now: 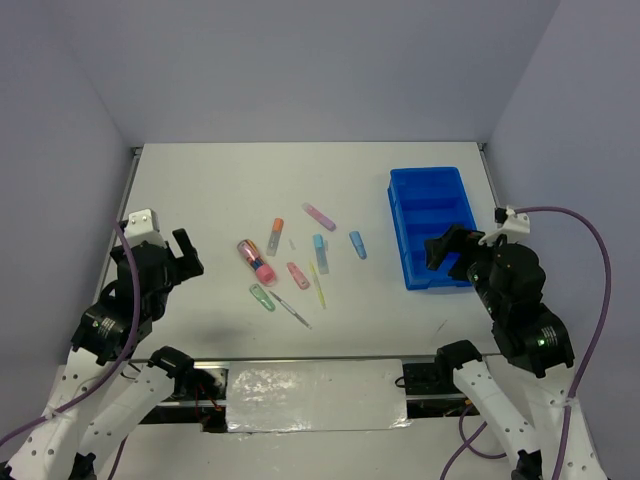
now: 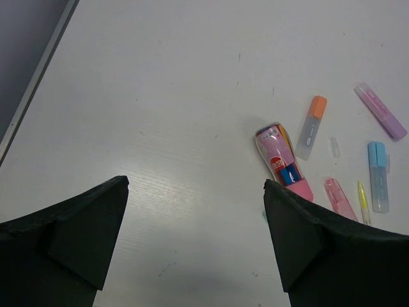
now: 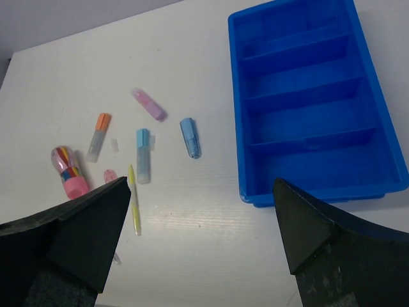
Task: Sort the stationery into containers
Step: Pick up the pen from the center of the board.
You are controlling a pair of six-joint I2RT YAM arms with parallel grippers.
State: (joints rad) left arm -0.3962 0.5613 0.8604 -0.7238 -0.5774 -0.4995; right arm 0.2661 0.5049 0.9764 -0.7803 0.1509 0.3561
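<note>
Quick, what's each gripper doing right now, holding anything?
Left gripper: open, holding nothing.
Right gripper: open, holding nothing.

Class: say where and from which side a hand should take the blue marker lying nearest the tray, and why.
Take the blue marker at mid-barrel, coming straight down from above and closing across its narrow width. It lies flat on the table with nothing touching either long side.
</note>
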